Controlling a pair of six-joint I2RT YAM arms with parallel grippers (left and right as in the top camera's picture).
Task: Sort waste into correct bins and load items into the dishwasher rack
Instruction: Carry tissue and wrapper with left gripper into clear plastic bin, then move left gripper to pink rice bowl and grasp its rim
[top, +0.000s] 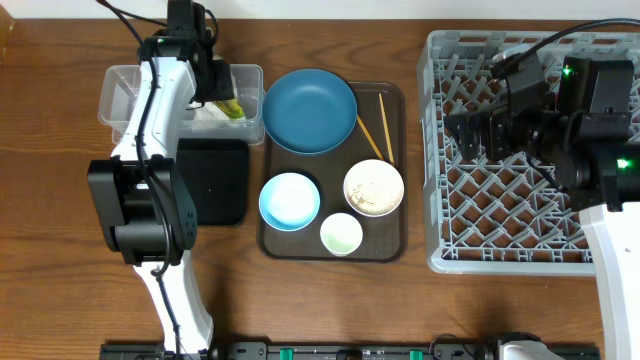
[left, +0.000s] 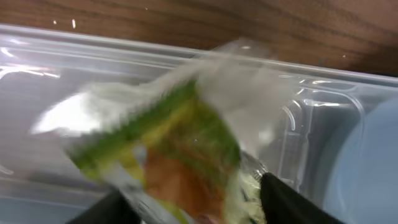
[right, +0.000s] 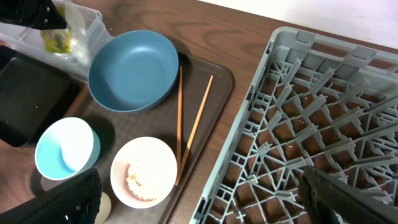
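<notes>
Left gripper (left: 191, 188): fingers stand on either side of the snack wrapper (left: 174, 143) and seem to be opening to let it go; the wrapper fills the gap between them.
Where the wrapper is: over the inside of the clear tub (left: 323, 106), above its floor; from the overhead view it sits toward the tub's end nearest the brown serving tray (top: 395, 245).
Key relation: the tub lies straight below the gripper, so the drop looks to be simply downward; the black tray (top: 212, 180) lies just beside the tub on the robot's side and is not under the wrapper.
Long axis: the wrapper runs out from the fingers, tilted to the upper left in the left wrist view; the tub's length runs across that view.
Nearer arm: the left, already at the tub; the right gripper (right: 200, 186) is well apart, over the dishwasher rack (right: 348, 93), jaws spread and empty.
Wrapper's look: crumpled, green and yellow with an orange patch and pale edges; blurred, so no print can be read.
Also in the tub: something white, likely the tissue (top: 205, 118), just beside the wrapper.
Judged step: letting the wrapper go into the tub.
</notes>
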